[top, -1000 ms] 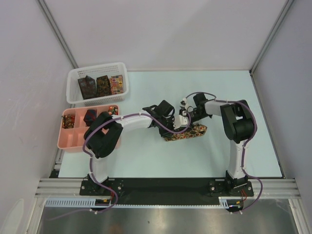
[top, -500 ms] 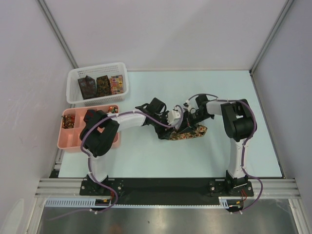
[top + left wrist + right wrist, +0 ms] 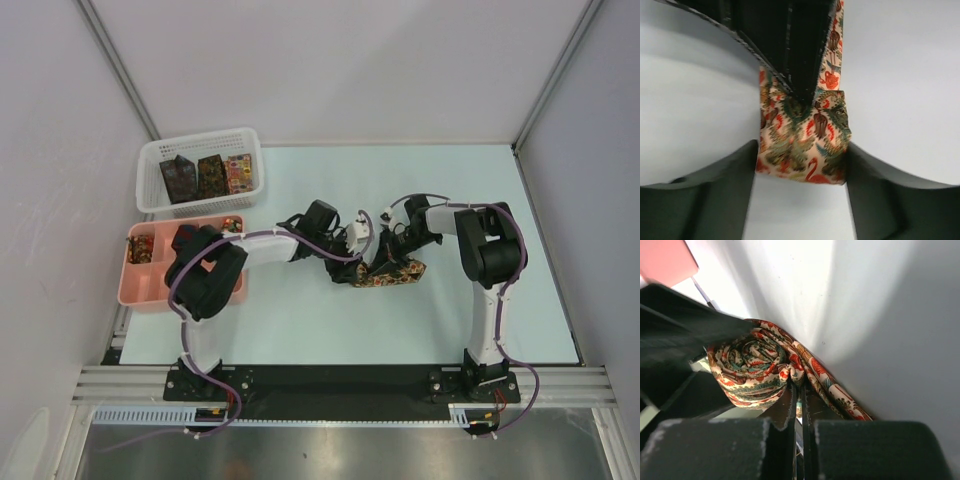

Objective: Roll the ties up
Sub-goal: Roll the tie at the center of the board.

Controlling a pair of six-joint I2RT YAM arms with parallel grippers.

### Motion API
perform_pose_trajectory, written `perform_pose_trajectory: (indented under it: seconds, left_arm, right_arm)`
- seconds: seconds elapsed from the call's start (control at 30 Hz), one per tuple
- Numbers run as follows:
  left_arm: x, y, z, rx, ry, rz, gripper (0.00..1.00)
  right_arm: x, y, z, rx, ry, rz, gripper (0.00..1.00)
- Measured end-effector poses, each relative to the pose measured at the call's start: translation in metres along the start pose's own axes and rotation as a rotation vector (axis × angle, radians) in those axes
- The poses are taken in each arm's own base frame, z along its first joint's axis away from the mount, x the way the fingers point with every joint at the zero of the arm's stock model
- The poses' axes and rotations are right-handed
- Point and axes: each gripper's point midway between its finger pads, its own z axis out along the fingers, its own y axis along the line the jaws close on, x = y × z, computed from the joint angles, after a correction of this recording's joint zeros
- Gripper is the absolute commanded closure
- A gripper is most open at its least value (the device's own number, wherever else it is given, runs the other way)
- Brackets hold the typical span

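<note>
Left gripper (image 3: 801, 150): the two dark fingers (image 3: 715, 195) stand either side of the rolled end of a tie (image 3: 802, 142), still closing on the roll, so it is not yet clamped on the tie. Fabric cream-ground with a busy print; red flamingo, red teapot and green foliage motifs can be made out. Right gripper (image 3: 798, 390) comes in from the opposite side, fingers nearly together with a thin sliver of the tie's outer layer pinched between them just below the spiral of the roll. Spiral faces the right wrist camera, wound several turns. Loose tail (image 3: 837, 392) runs out from the roll along the table (image 3: 300, 320), away to the right gripper's right side. From above, both grippers meet over the one tie near the table's middle, tips close together, the tie lying flat beneath them. Well off to the left gripper's left, past that arm's elbow: pink tray (image 3: 135, 285) with three small rolled-up ties (image 3: 142, 248) in its far compartments, too small to tell more. Just beyond the tray, farther from the arm bases, white mesh basket (image 3: 150, 195) holding three folded ties (image 3: 211, 175) standing side by side: dark, brown-gold, multicoloured.
</note>
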Motion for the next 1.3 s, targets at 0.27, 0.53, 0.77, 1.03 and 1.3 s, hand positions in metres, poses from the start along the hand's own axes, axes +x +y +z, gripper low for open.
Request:
perform_pose_trajectory:
  seconds: [0.27,0.53,0.77,1.03,1.3]
  left_arm:
    - [0.01,-0.003,0.02,-0.051,0.083,0.114,0.77]
    - [0.005,-0.001,0.023,-0.117,0.156,0.142,0.79]
    - [0.005,-0.001,0.024,-0.132,0.181,0.144,0.75]
    - [0.004,0.0,0.025,-0.13,0.196,0.133,0.69]
    - [0.005,0.0,0.025,-0.128,0.204,0.123,0.47]
  right_arm:
    - [-0.001,0.0,-0.002,0.013,0.006,0.008,0.88]
    - [-0.004,-0.002,-0.02,0.045,-0.005,0.005,0.63]
    - [-0.011,-0.001,-0.048,0.026,-0.07,0.005,0.57]
    - [0.001,0.022,-0.029,-0.031,-0.03,-0.043,0.58]
    - [0.002,0.022,-0.025,-0.039,-0.029,-0.057,1.0]
